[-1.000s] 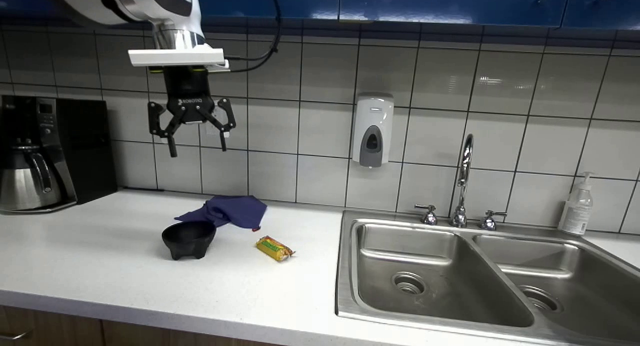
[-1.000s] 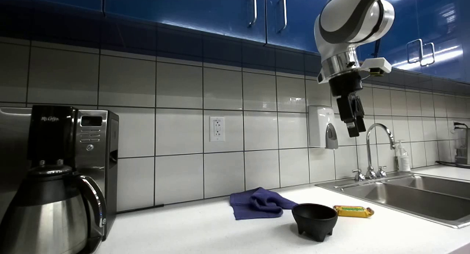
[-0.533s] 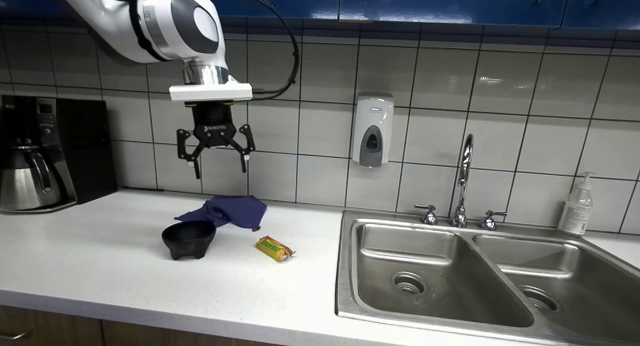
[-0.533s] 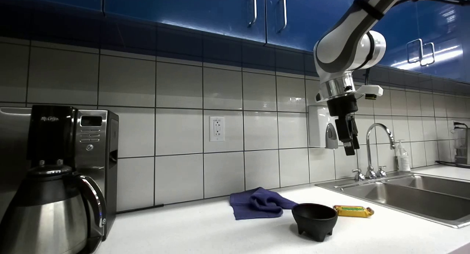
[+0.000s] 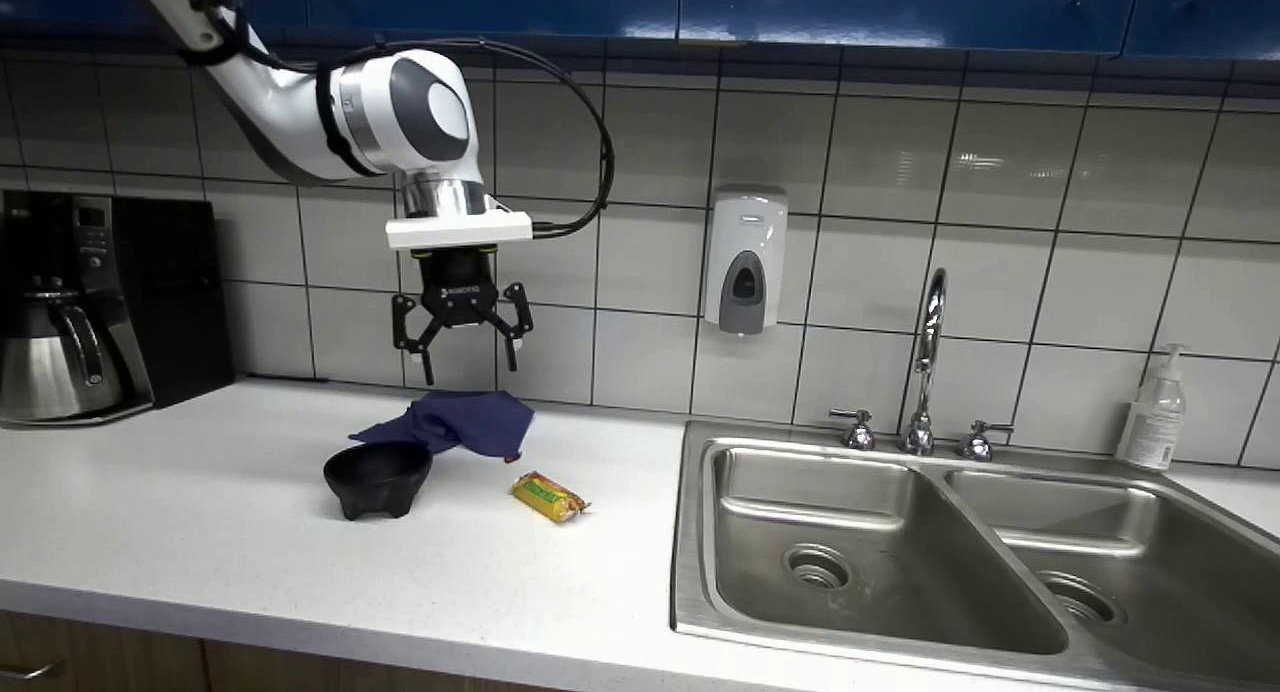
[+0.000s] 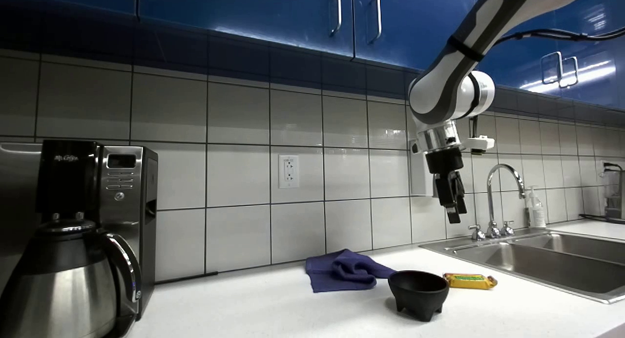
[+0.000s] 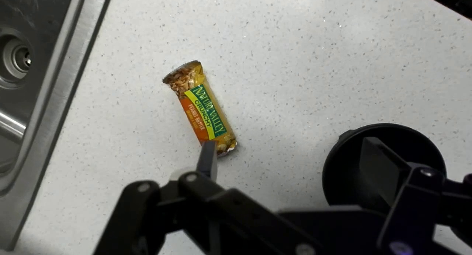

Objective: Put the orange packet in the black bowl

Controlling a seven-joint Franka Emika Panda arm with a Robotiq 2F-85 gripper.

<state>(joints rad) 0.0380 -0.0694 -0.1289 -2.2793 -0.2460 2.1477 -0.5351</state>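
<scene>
The orange packet is a yellow and orange snack bar (image 5: 548, 498) lying flat on the white counter. It shows also in an exterior view (image 6: 469, 281) and the wrist view (image 7: 204, 111). The black bowl (image 5: 375, 482) stands upright on short legs left of the packet; it shows also in an exterior view (image 6: 418, 296) and the wrist view (image 7: 340, 177). My gripper (image 5: 470, 374) is open and empty, well above the counter. In the wrist view (image 7: 291, 155) one fingertip overlaps the packet's near end and the other overlaps the bowl; both are above them, not touching.
A purple cloth (image 5: 460, 422) lies behind the bowl near the tiled wall. A steel double sink (image 5: 690, 532) with a faucet (image 5: 930, 352) lies right of the packet. A coffee maker (image 5: 170, 292) stands at the far left. A soap dispenser (image 5: 745, 262) hangs on the wall.
My gripper has come down steadily, moving right in an exterior view and slightly left in an exterior view. It has stayed open. The packet, bowl and cloth have not moved.
</scene>
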